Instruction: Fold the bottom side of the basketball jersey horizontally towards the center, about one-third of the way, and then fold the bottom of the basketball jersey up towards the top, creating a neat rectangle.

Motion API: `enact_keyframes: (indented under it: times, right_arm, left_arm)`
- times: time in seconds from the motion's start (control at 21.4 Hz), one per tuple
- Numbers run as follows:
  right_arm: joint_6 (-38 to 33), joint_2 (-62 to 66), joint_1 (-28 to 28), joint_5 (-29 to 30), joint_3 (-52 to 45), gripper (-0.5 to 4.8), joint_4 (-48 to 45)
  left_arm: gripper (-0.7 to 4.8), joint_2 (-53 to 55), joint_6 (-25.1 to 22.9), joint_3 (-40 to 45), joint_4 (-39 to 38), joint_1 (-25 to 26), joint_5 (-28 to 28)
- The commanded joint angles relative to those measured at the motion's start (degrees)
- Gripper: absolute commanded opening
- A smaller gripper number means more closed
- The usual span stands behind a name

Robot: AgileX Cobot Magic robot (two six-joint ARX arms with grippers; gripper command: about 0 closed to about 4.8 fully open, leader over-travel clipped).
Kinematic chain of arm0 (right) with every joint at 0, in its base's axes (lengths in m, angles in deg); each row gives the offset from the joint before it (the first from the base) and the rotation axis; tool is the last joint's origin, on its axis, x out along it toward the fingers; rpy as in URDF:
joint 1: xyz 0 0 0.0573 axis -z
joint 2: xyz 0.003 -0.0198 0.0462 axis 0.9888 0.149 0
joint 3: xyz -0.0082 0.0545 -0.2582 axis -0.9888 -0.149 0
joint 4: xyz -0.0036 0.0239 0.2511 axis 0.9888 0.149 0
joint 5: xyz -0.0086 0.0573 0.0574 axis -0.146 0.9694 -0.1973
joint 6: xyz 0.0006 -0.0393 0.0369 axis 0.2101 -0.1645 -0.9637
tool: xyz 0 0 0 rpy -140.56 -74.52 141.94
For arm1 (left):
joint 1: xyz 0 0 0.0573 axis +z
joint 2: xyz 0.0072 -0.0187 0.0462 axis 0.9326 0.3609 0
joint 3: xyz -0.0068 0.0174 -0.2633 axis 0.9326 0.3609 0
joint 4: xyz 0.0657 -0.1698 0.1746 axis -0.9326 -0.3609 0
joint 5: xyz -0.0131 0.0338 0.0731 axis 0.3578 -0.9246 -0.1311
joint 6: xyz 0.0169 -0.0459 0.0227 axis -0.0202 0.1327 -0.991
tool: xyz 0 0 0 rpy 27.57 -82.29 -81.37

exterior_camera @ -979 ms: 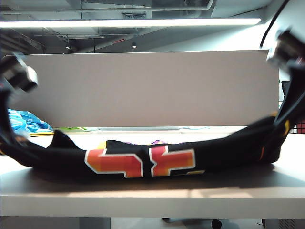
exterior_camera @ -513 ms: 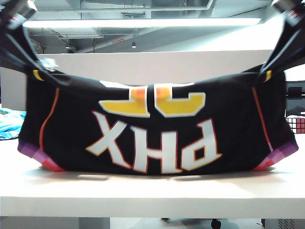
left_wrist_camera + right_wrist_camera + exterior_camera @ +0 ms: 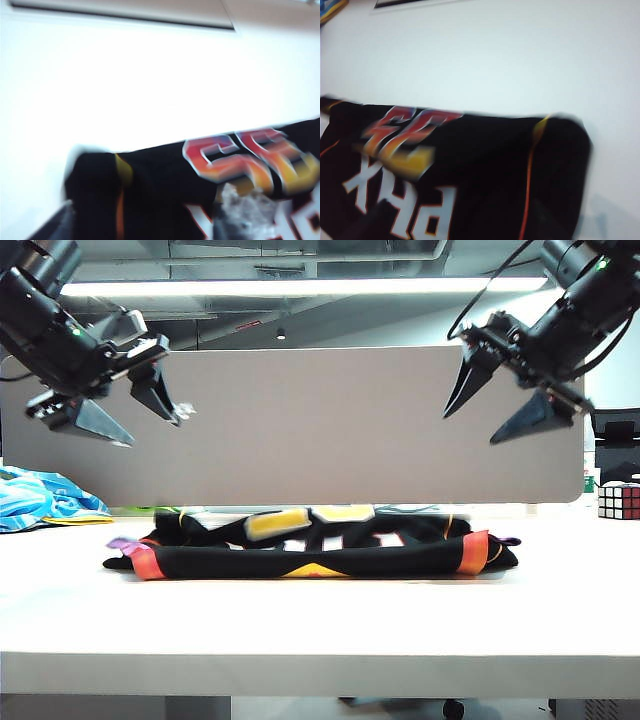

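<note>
The basketball jersey [image 3: 310, 556] lies in a low, folded black bundle across the middle of the table, with orange bands at both ends and yellow number parts on top. In the left wrist view the jersey [image 3: 160, 185] shows its gradient number, an orange side stripe and a rounded folded corner. The right wrist view shows the jersey [image 3: 485, 170] with white lettering and the other folded corner. My left gripper [image 3: 153, 433] hangs open in the air above the jersey's left end. My right gripper [image 3: 470, 428] hangs open above its right end. Neither holds anything.
A light blue patterned cloth [image 3: 40, 498] lies at the far left of the white table [image 3: 300, 625]. A Rubik's cube [image 3: 618, 500] stands at the far right. A grey partition board [image 3: 300, 425] runs behind the table.
A moment ago both grippers held the jersey's upper corners high and spread. Both have let go and opened, and the jersey has dropped into a folded bundle on the table.
</note>
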Motion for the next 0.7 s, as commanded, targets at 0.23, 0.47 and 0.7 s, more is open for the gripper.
enact_keyframes:
  times: [0.23, 0.47, 0.7]
  right_arm:
    - [3.0, -7.1, 1.7, -1.2, 0.3, 3.32, 1.6]
    - [6.3, -15.9, 1.4, -0.9, -4.0, 2.41, 5.9]
    - [7.6, -36.4, 1.0, -1.5, -21.7, -0.02, 1.2]
  left_arm:
    - [2.83, -5.2, -1.2, -0.2, -4.6, 3.8, 2.0]
    - [0.79, -16.1, -4.8, 5.7, -6.8, 4.1, 1.6]
    - [-0.05, -37.2, -4.3, 19.6, -6.8, 3.8, 1.1]
